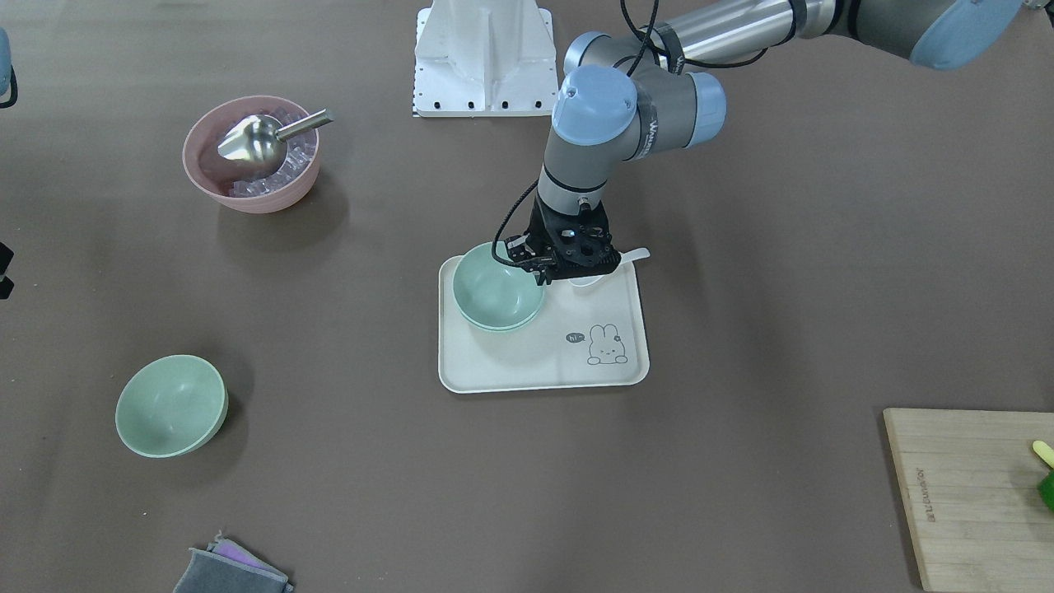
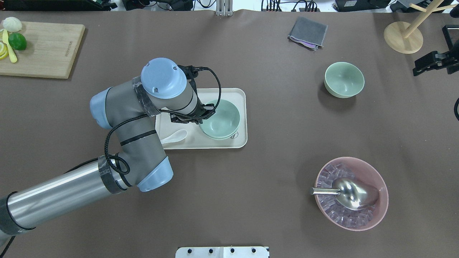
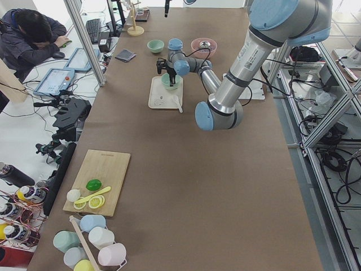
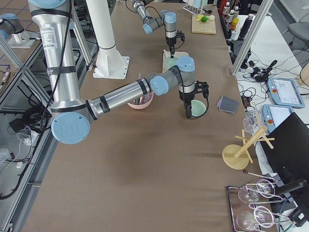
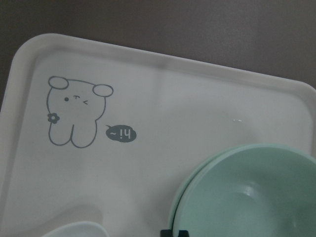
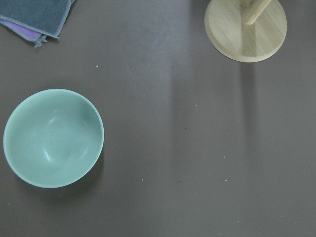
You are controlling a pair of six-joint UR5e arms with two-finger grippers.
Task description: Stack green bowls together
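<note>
Noted two pale mint-green bowls (image 1: 498, 288) nested upright, rims nearly level, at one end of the cream tray (image 1: 543, 375). Noted third bowl (image 1: 171, 405) upright, empty, alone, well apart from the tray.

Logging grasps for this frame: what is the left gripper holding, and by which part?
Cannot be told: the left gripper sits at the rim of the nested green bowls on the tray, grip unclear.
</note>
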